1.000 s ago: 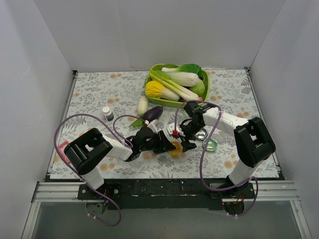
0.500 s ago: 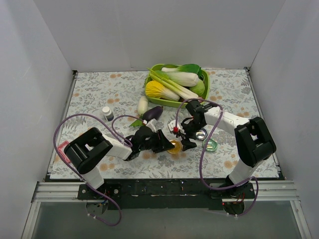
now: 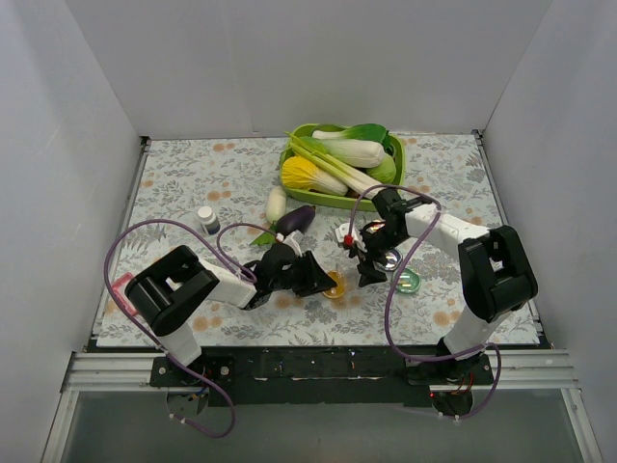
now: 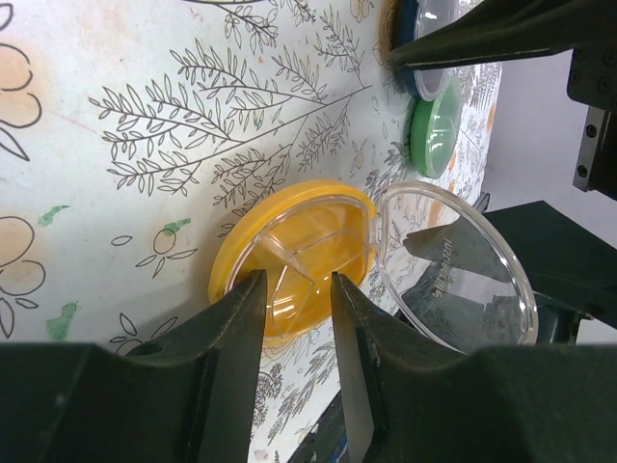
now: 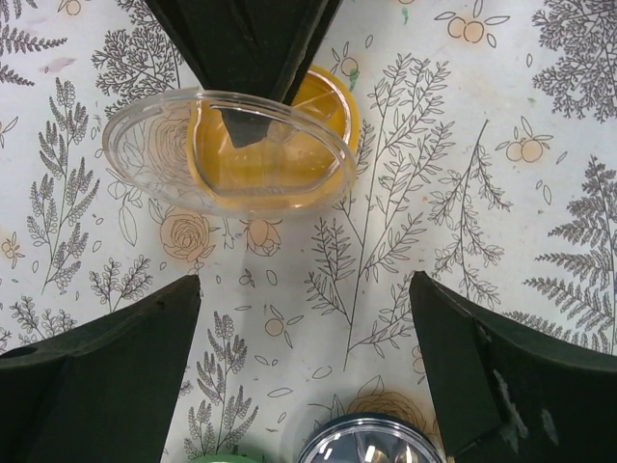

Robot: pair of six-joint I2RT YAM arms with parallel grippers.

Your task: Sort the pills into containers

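Your orange dish (image 4: 231,260) sits w/ its clear lid (image 4: 453,270) flipped open; blue dish (image 5: 371,449) and green dish (image 4: 436,130) lie just past it; left gripper (image 4: 296,280) jaws nearly together over its near rim, can't tell if they bite; right gripper (image 5: 304,289) spread wide, empty, beside it; prob. light, thin, slick, so pinch the rim, not the lid.

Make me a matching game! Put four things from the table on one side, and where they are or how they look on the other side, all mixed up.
Things:
1. orange dish
2. small bottle
3. eggplant
4. yellow cabbage

Places and states:
A. lies in the green tray
B. its clear lid is swung open
C. stands upright by itself on the left part of the table
D. lies on the table, just outside the tray

Right pairs: 1-B, 2-C, 3-D, 4-A.
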